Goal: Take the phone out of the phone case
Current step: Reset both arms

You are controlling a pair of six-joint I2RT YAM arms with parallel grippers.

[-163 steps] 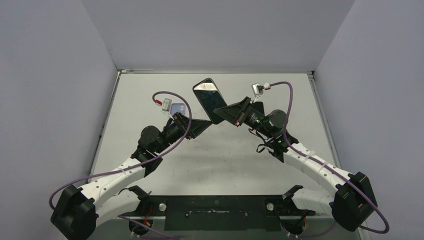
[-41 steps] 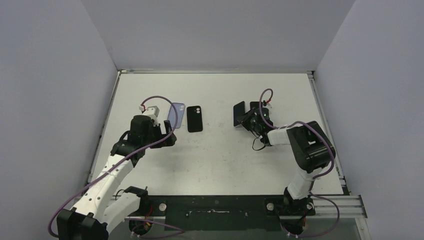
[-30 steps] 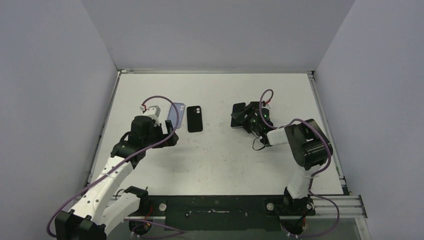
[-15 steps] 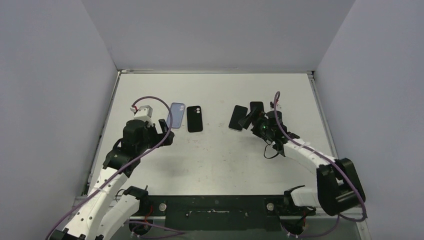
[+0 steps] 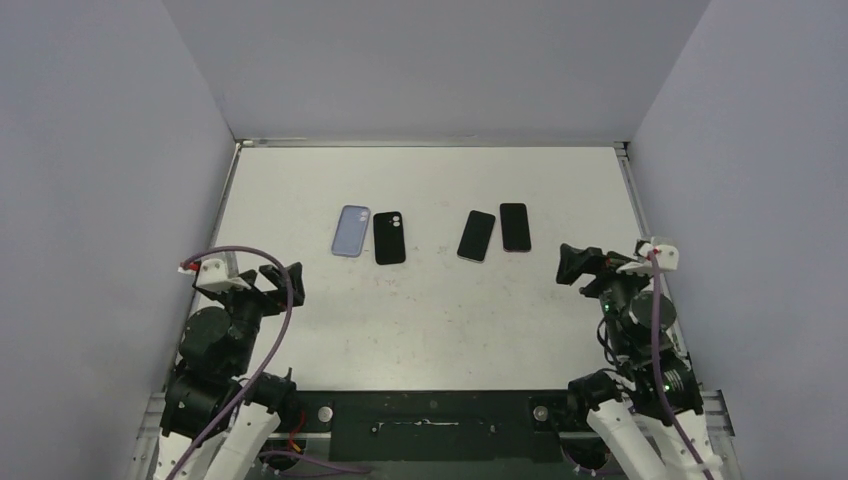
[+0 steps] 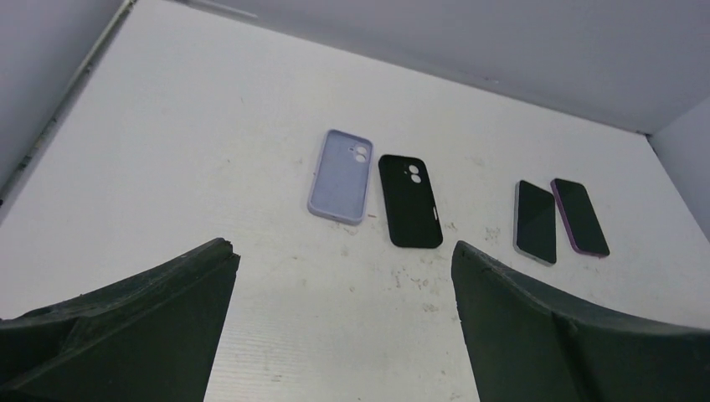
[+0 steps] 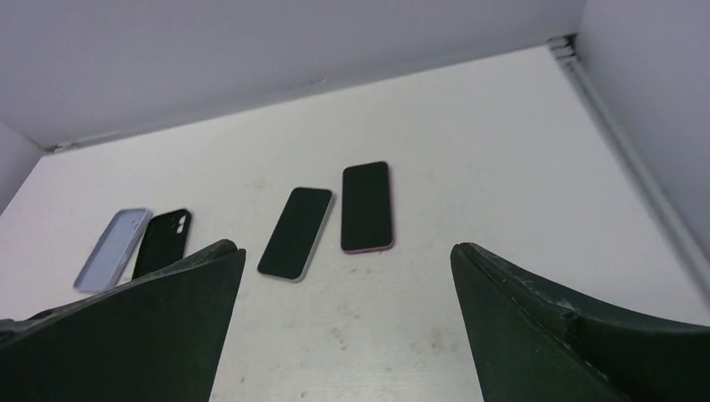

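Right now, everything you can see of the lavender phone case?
The lavender case lies flat on the white table, leftmost in the row, long axis running near to far. Matte, soft-looking, rounded corners, with a camera cutout of two round holes at its far end. It looks empty. The black case sits close on its right, seemingly not touching. Nothing grips it.

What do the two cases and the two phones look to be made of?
Lavender case: probably silicone or soft plastic, matte, no glare. Black case: likewise dull matte. Pale-edged phone and purple-edged phone: glossy dark glass fronts with faint sheen; frame material unclear.
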